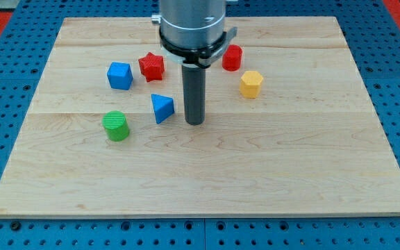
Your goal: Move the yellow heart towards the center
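The only yellow block (251,83) I see sits right of the board's middle, toward the view's top; its shape reads as six-sided rather than a heart. My tip (195,122) rests on the board near its middle, to the lower left of the yellow block and well apart from it. A blue triangle (162,108) lies just left of my tip, with a small gap between them. The arm's grey body hides part of the board's top middle.
A red cylinder (232,57) stands above and left of the yellow block. A red star (151,67) and a blue cube (119,75) lie at the upper left. A green cylinder (116,126) stands at the left. The wooden board (311,173) lies on blue pegboard.
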{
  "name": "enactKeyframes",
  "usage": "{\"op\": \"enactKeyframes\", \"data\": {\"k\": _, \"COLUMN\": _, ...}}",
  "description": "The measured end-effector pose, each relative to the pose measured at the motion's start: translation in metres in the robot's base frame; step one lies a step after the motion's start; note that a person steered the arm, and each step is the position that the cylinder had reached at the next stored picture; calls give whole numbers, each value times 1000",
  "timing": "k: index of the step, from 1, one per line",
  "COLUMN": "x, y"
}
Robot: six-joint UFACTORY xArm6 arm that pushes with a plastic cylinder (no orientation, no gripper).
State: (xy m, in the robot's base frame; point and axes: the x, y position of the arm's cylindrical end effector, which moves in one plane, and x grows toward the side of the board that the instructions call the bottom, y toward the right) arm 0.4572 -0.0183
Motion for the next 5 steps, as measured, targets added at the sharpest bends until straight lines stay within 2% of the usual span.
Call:
{"op": "enactKeyframes", "data": {"k": 3, "x": -2, "y": 14}}
{"op": "enactKeyframes", "data": {"k": 5, "x": -31, "y": -7}}
